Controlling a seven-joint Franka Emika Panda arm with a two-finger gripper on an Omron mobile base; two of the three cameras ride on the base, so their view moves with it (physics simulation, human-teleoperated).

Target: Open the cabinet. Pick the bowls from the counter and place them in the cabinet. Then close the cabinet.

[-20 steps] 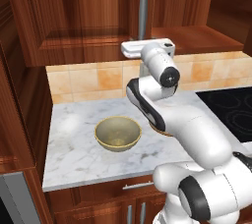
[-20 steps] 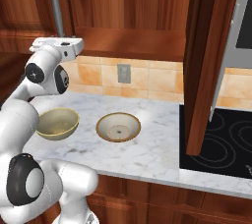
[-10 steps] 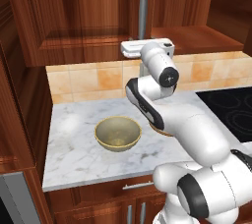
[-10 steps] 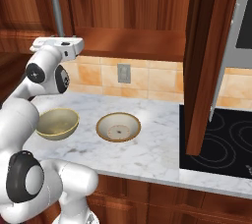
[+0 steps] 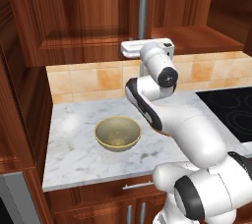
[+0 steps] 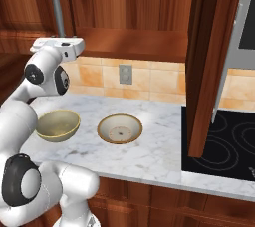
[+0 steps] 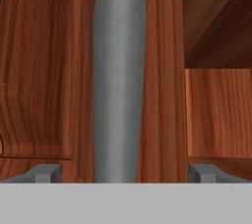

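The cabinet (image 5: 88, 16) takes the upper part of both base views: in the right base view its right door (image 6: 211, 61) already stands swung out, edge-on in the right half of the frame, and the wooden shelf (image 6: 134, 44) inside is open to see, while the left door (image 5: 74, 16) is closed and fills the upper left of the left base view. Below it the counter (image 6: 159, 154) runs across the middle of the frame, and the two bowls sit on it near each other but not touching: the deep bowl (image 6: 58, 125) at centre left of the right base view, close to my arm, and the shallow speckled bowl (image 6: 119, 128) near the centre. In the hand view the silver handle (image 7: 119, 75) of the left door runs as a vertical bar through the middle, and my gripper (image 7: 125, 173) has its two tips spread wide, one on each side of the bar, with nothing clamped. I judge that I am done with this handle. The risk I see is that the tips close while not far enough past the bar, so they slip off when I pull. Also, the door swings in an arc, and if the tips drag the bar along the arm can strain against the hinge.
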